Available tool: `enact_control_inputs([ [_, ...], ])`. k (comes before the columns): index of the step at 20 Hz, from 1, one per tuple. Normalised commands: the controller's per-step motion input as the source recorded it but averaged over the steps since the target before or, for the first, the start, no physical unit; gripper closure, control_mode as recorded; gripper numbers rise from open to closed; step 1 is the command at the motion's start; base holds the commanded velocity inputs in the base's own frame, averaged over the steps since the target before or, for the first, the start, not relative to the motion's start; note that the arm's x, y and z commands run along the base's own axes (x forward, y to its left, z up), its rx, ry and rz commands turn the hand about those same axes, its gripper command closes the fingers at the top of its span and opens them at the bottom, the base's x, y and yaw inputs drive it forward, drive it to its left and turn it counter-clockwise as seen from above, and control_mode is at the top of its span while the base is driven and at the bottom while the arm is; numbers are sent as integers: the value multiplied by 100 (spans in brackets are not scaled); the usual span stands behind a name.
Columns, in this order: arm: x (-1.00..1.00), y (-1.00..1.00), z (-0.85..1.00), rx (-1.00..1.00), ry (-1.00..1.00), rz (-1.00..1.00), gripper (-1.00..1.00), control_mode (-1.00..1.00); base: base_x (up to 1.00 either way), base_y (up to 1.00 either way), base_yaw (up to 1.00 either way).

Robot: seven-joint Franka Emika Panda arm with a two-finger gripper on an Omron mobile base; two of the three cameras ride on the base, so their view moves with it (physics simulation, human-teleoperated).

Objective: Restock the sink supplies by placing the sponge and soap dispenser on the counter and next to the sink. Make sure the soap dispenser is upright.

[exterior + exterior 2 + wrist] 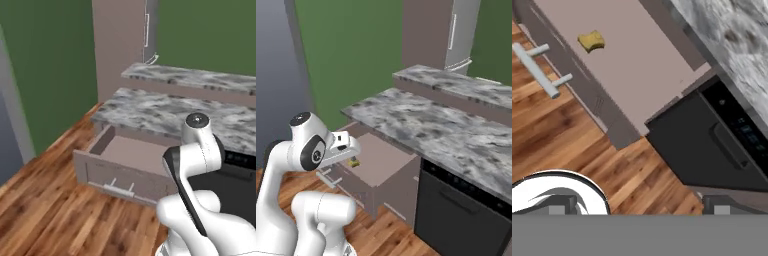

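Observation:
The sponge (592, 41), a small yellow-orange lump, lies on the floor of an open drawer (632, 70) near its front panel. It also peeks out below my hand as a yellow speck, the sponge (354, 162). My gripper (640, 207) hangs well above the drawer and apart from the sponge, open, with nothing between its widely spread fingertips (559, 207). The marbled counter (165, 112) runs above the drawer. The soap dispenser and the sink are out of view.
The drawer (135, 152) sticks out over the wooden floor (60, 220), with a bar handle (542, 70) on its front. A black dishwasher (456, 210) stands right beside it under the counter (431, 125). A tall cabinet (120, 45) rises behind.

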Motion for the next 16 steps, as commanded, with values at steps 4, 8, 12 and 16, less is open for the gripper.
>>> enact_control_inputs([
  [4, 0, 0, 0, 0, 0, 0, -100, 100, 16, 69, -54],
  [8, 0, 0, 0, 0, 0, 0, -100, 100, 4, 68, -55],
  [12, 0, 0, 0, 0, 0, 0, -100, 100, 0, 57, -48],
  [16, 0, 0, 0, 0, 0, 0, -100, 100, 0, 56, -37],
])
